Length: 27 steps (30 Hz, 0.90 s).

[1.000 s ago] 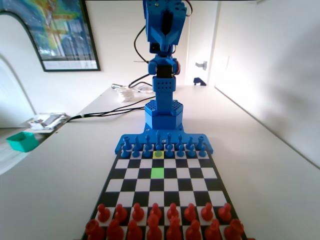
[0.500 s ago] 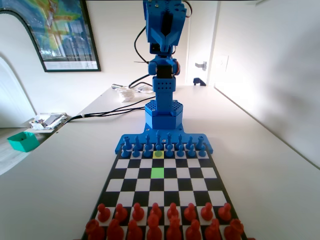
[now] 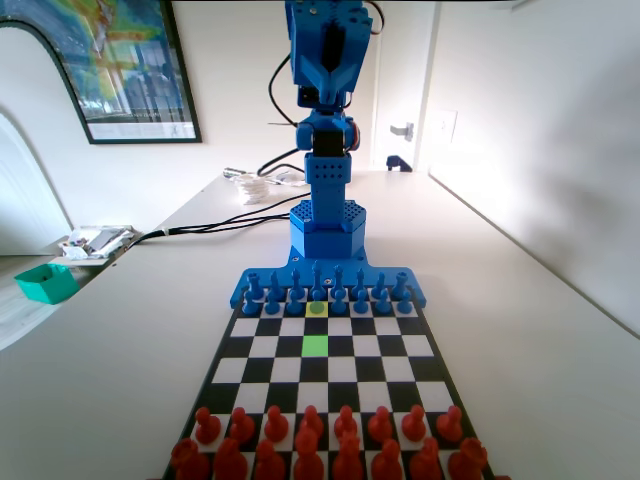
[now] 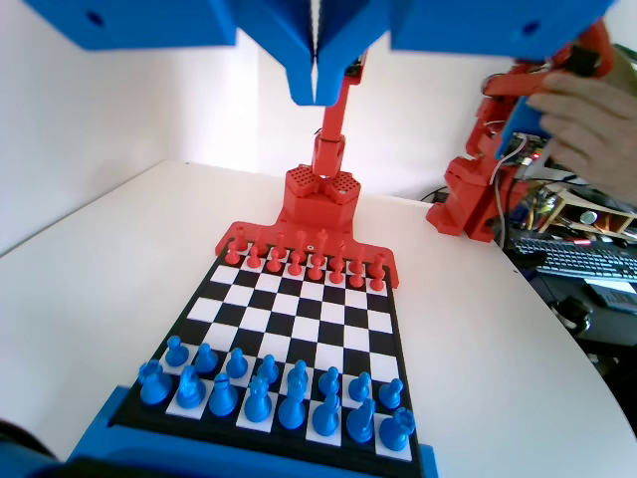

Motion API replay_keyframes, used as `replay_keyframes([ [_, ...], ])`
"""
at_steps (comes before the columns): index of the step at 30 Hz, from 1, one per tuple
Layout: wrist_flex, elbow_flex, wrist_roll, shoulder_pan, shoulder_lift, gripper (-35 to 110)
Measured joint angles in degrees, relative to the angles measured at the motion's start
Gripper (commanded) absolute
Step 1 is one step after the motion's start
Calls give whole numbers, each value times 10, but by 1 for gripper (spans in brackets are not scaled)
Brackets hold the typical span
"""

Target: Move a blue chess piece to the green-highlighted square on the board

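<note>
The fingers (image 4: 315, 85) are pressed together with nothing between them, raised high above the board (image 4: 299, 314); in the fixed view they hang at the top of the blue arm (image 3: 328, 60), well above the pieces.

Far below the fingers in the wrist view, the blue pieces stand in two rows at the board's near edge. The pawn (image 3: 317, 308) sits on the yellow square (image 3: 317, 312) in the front blue row of the fixed view, in line with the arm's base. The green square (image 3: 316, 346) lies two ranks nearer the camera in the same file, bare, with one black square between it and the yellow one.

The red pieces (image 3: 310, 440) fill the end of the board farthest from the fingers. The board rests on a white bench (image 3: 130, 340).
</note>
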Motion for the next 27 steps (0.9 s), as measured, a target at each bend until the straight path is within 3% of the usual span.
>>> replay_keyframes([
  [6,54,-105,-42,-12,-111,1],
  [12,110,-150,-188,-17,-228,1],
  [27,-7,-50,-564,91,-452,2],
])
